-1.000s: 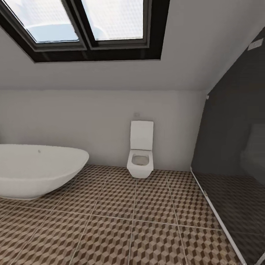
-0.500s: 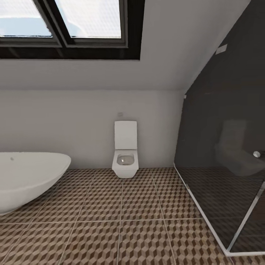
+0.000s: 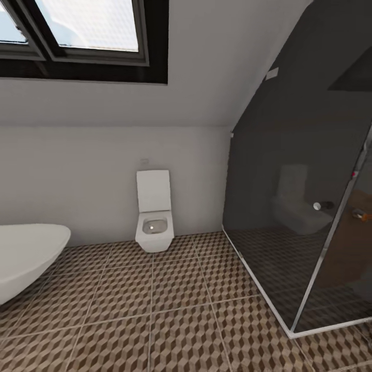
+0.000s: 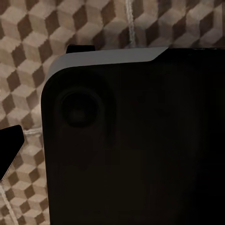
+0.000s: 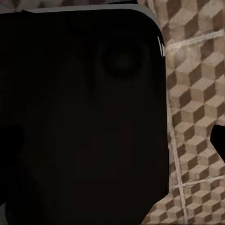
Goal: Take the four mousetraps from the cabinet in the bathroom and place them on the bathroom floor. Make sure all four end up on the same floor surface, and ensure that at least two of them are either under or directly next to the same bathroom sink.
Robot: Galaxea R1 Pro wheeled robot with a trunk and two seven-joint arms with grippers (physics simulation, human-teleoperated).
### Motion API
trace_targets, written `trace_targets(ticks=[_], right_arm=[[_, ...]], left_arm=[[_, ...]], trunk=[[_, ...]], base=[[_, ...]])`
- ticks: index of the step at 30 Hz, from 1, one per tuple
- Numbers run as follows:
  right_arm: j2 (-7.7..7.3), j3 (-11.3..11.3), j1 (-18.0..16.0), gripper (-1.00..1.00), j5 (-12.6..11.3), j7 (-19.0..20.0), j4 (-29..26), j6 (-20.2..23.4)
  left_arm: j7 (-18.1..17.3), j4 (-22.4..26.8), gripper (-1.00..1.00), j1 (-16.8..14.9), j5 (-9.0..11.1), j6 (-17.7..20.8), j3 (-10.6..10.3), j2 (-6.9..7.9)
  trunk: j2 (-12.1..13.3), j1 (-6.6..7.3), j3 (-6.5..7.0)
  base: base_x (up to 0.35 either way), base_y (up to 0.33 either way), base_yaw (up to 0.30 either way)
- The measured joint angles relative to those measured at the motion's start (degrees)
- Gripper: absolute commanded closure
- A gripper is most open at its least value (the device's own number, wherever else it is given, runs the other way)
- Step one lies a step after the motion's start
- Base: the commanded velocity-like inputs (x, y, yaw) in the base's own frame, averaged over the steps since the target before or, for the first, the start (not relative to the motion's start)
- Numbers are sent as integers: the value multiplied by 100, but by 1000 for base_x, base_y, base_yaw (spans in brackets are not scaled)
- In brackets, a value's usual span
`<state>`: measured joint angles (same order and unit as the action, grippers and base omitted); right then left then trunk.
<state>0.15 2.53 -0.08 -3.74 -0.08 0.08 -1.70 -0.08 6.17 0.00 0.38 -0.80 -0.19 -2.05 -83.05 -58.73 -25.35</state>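
The bathroom floor (image 3: 170,305) spreads ahead of me, with a white toilet (image 3: 153,212) against the wall, a bathtub (image 3: 26,256) to my left and a glass shower enclosure (image 3: 310,217) to my right. Whether my fingers are open or closed, I cannot tell; both wrist views show the dark robot body (image 4: 136,140) over the cube tiles.

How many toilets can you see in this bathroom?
1. The white toilet stands against the back wall, between the bathtub and the dark glass shower. The toilet shape in the glass looks like its reflection.
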Motion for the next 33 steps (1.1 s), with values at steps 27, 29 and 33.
trace_targets(ticks=[27,29,33], right_arm=[[-7,27,0,-100,-247,0,0,-5],[-7,28,0,-100,-252,0,0,-5],[-7,31,0,-100,-259,0,0,-5]], left_arm=[[0,-4,-100,0,49,0,43,11],[0,-4,-100,0,49,0,43,11],[0,-4,-100,0,49,0,43,11]], trunk=[[0,0,0],[0,0,0],[0,0,0]], base=[[0,0,-295],[0,0,-295],[0,0,-295]])
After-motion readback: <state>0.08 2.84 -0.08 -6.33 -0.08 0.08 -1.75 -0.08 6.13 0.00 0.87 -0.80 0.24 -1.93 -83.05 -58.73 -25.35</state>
